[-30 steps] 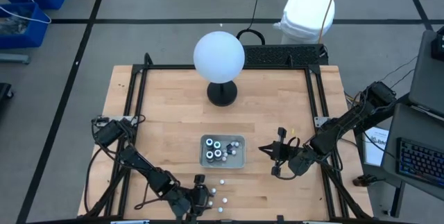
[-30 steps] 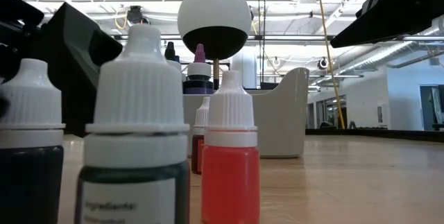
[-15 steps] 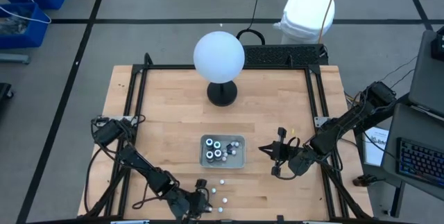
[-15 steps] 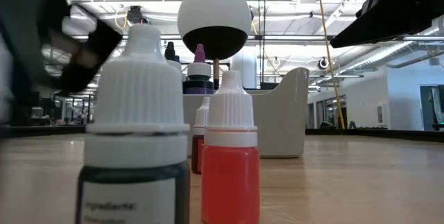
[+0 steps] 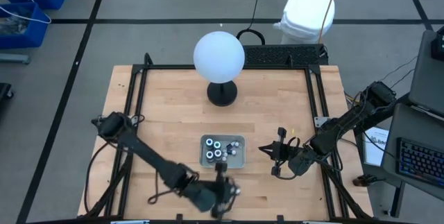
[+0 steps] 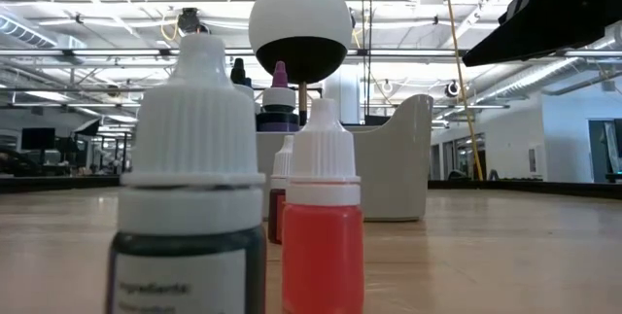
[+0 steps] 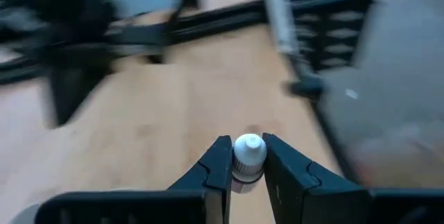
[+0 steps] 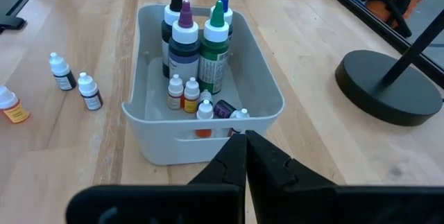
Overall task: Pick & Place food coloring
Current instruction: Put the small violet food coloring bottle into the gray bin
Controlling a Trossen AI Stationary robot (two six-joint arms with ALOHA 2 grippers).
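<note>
My left gripper point(image 5: 221, 178) hangs over the near part of the table, just in front of the grey tray point(image 5: 239, 160), shut on a small white-capped food coloring bottle point(image 7: 248, 156). The tray point(image 8: 152, 137) holds several tall dark bottles point(image 8: 186, 44) and small white-capped ones point(image 8: 182, 92), most standing on its floor and a small purple one lying on its side. Loose small bottles stand on the table beside it point(image 8: 89, 91), a red one point(image 6: 323, 226) and a dark green one point(image 6: 190, 207) among them. My right gripper point(image 8: 244, 144) waits shut just right of the tray point(image 5: 267, 149). My left gripper pinches the small bottle between its two fingers point(image 7: 216, 165), one on each side of the white cap and neck point(image 7: 247, 170). The bottle sits at the fingertips with its cap tip showing above them, clear of the table.
A big white globe point(image 5: 218, 56) on a black base point(image 5: 222, 93) stands at the far middle of the table. Black frame rails point(image 5: 139, 92) run along the table's edges. Bare wood lies to the left and right of the tray.
My left gripper has shut on a dark small bottle that stood at the near edge, lifted it off the table and carried it toward the table's right, nearer the tray. The other loose bottles stay in place.
</note>
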